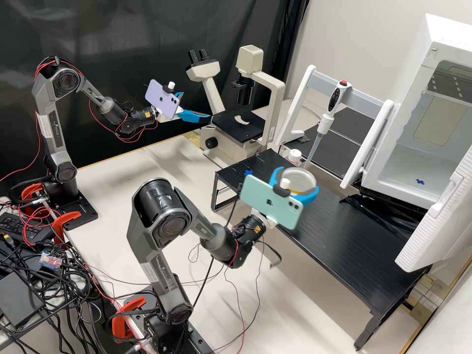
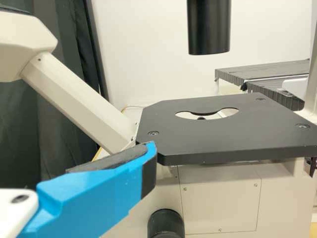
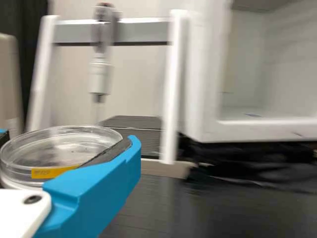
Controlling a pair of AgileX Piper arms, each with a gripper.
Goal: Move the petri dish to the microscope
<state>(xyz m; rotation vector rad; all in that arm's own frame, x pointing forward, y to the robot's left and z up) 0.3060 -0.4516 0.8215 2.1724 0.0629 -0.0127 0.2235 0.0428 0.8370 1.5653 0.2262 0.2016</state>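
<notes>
The right pincer (image 1: 298, 179) has the labelled petri dish (image 3: 59, 148) between its fingers; to its left lies the microscope stage (image 1: 231, 129). Better to carry it level and slowly (contents may slosh), the wide-spread left pincer (image 1: 196, 105) kept clear.

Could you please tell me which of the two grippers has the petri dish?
The right gripper, over the black stand: the petri dish sits between its fingers, while the left gripper, near the microscope, holds nothing.
</notes>
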